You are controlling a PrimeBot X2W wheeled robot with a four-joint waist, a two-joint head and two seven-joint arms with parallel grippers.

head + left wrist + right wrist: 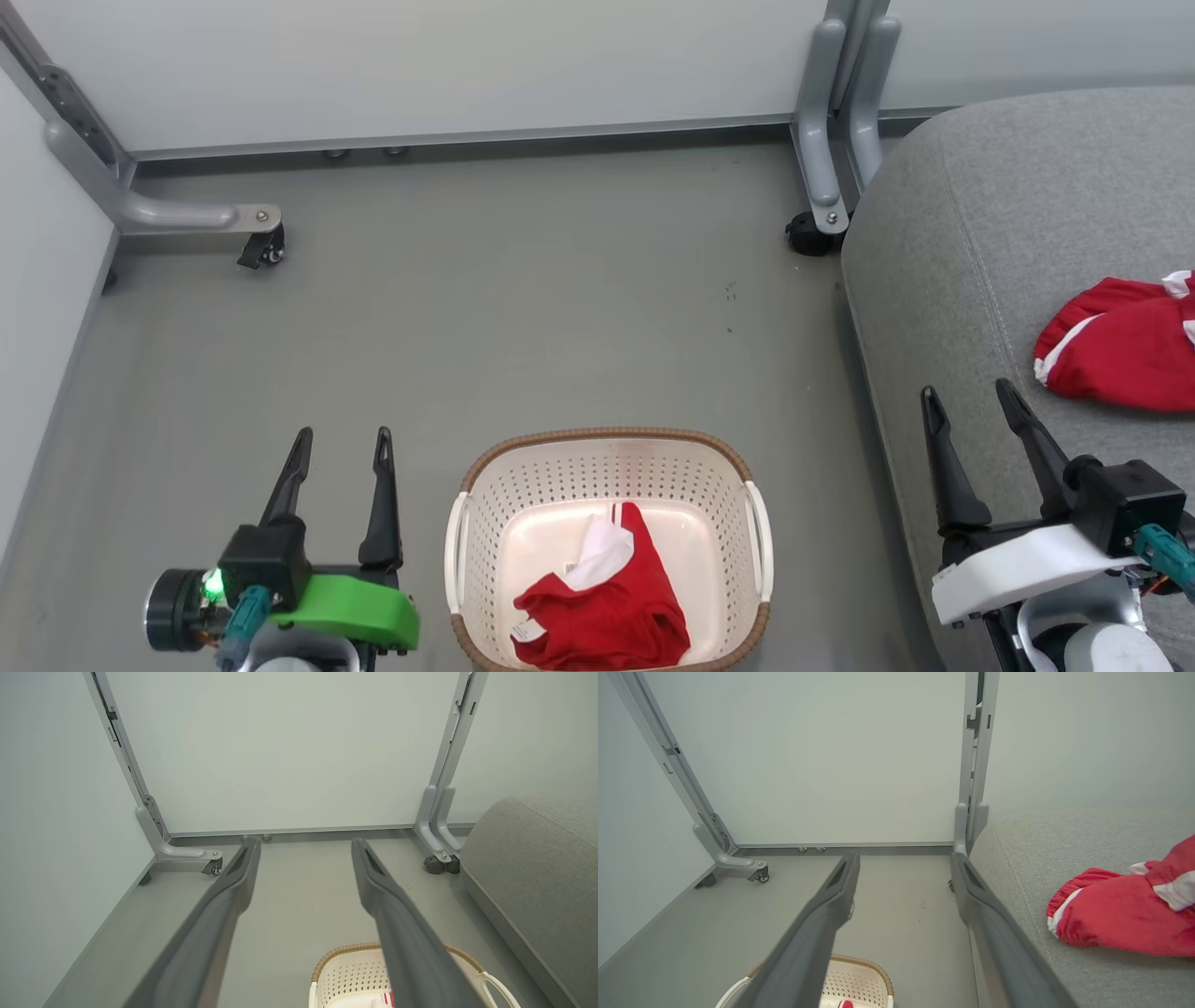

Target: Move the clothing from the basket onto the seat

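A cream perforated basket (523, 471) with a brown rim stands on the floor at the bottom middle; a crumpled red garment with white trim (611, 597) lies inside it. A second red garment (1125, 345) rests on the grey seat (990, 233) at the right, also seen in the right wrist view (1115, 917) on the seat (1031, 858). My left gripper (342, 443) hovers open and empty to the left of the basket. My right gripper (966, 394) is open and empty over the seat's front edge, left of the garment there. The basket rim (341, 952) shows between the left fingers.
Pale partition walls close off the back and left. Their grey feet on castors stand at the back left (261, 245) and back right (810, 233) beside the seat. Grey floor (523, 308) stretches between the basket and the wall.
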